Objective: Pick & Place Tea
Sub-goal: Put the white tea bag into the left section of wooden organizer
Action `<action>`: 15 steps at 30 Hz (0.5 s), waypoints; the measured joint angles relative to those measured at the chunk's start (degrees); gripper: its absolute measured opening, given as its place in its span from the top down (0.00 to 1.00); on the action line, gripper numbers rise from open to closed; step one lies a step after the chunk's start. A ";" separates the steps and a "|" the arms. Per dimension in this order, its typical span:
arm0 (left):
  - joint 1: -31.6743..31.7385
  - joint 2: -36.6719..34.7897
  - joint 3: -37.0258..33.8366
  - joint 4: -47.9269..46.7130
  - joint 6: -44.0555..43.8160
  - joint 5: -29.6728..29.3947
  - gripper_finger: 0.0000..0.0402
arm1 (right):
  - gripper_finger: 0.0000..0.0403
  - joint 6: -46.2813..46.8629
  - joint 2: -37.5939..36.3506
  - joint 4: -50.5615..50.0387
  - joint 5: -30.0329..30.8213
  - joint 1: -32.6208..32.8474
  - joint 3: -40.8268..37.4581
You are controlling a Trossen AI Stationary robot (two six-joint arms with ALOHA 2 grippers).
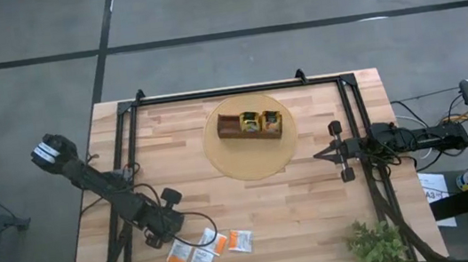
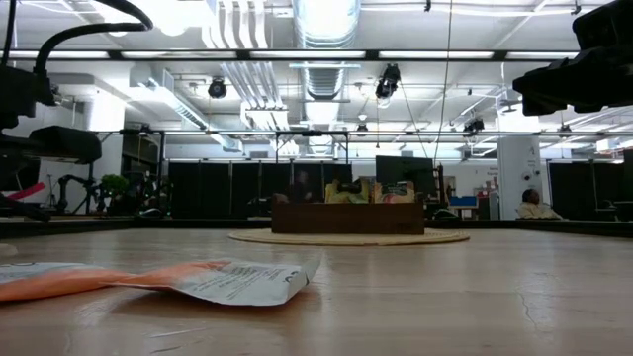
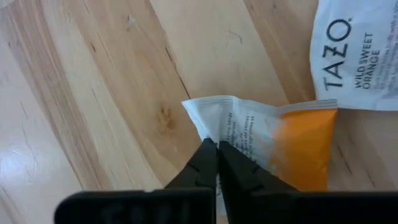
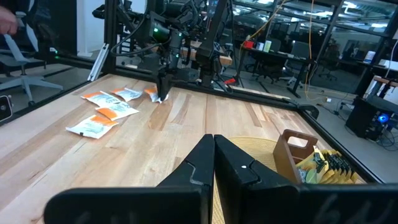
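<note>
Tea packet (image 3: 273, 140) edge between left fingers (image 3: 205, 163), bare table (image 3: 93, 93) beside.

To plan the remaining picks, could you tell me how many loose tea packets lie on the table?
5: one tea packet pinched by the left gripper, four others clustered beside it on the table; overlaps may hide more.

Two dark, slender, jointed arms are showing black cables looping along their links, the left arm (image 1: 102, 185) bearing a white-striped end cap, while each gripper, left gripper (image 3: 216, 147) and right gripper (image 4: 214, 139), is showing matte black wedge-shaped tapering fingers.
</note>
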 joint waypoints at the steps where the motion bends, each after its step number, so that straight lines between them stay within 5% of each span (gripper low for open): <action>1: 0.00 0.00 0.00 0.00 0.00 0.01 0.99 | 0.98 0.00 -0.01 -0.01 0.00 0.00 0.02; 6: 0.01 -0.15 0.65 -1.56 -1.14 -1.42 0.99 | 0.98 0.00 0.02 0.00 0.00 -0.02 0.02; 15: 2.21 -0.94 8.17 -12.77 -2.05 -15.95 1.00 | 0.98 0.00 -0.01 -0.02 0.00 0.00 0.02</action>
